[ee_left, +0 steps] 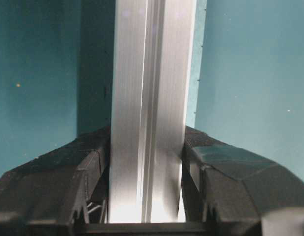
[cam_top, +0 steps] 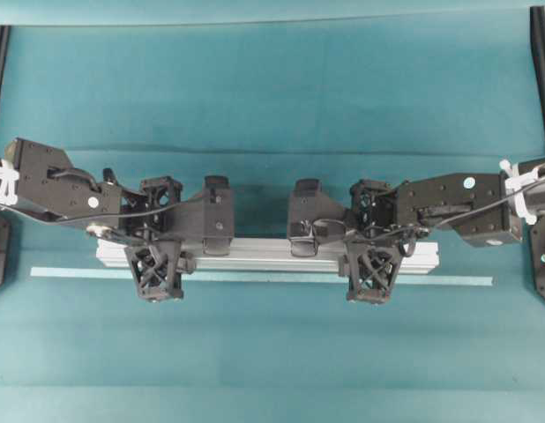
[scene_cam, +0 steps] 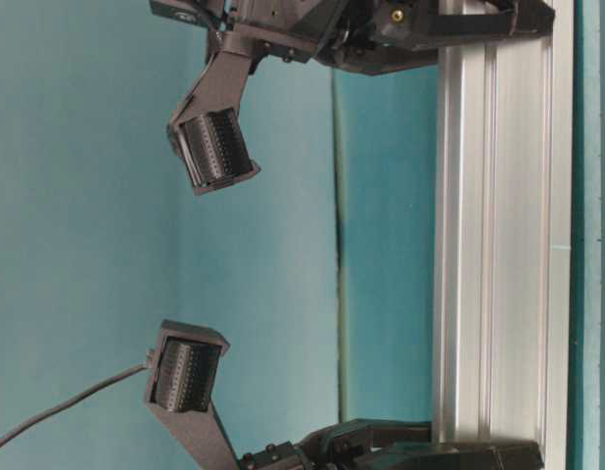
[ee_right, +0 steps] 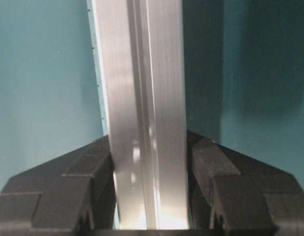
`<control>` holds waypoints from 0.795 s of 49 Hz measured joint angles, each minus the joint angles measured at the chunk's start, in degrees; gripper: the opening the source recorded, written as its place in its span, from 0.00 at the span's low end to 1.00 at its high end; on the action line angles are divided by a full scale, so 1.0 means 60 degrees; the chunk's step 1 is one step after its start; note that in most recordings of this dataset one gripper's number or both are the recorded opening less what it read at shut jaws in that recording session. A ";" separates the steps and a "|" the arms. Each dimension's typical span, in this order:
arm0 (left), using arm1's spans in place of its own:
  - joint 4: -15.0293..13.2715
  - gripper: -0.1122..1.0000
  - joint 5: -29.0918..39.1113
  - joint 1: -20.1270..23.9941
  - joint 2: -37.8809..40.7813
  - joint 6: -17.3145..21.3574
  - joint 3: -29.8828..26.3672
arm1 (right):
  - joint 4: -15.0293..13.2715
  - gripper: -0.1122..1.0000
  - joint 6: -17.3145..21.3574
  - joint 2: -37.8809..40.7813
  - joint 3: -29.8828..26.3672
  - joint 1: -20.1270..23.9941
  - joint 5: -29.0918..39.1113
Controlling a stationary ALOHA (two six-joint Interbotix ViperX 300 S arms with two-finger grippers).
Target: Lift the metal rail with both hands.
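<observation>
We saw the pale-green tape strip (cam_top: 255,278) nearest on the teal worktop (cam_top: 272,97); just beyond it ran the metal rail (cam_top: 272,254), the left gripper (cam_top: 158,231) and right gripper (cam_top: 371,238) each clamped around it near its ends.

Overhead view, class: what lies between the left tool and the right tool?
A bare stretch of the metal rail spans from the left tool to the right tool, both clamped on it; the overhead view shows this.
</observation>
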 measured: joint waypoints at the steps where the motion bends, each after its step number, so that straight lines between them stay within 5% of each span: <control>1: 0.0000 0.42 -0.0029 0.0015 0.0015 0.0000 0.0015 | 0.0000 0.45 -0.0015 0.0000 0.0015 -0.0015 0.0000; 39: 0.0000 0.42 -0.0190 -0.0073 0.0146 -0.0059 0.0000 | 0.0015 0.45 0.0000 -0.0044 0.0146 -0.0029 -0.0059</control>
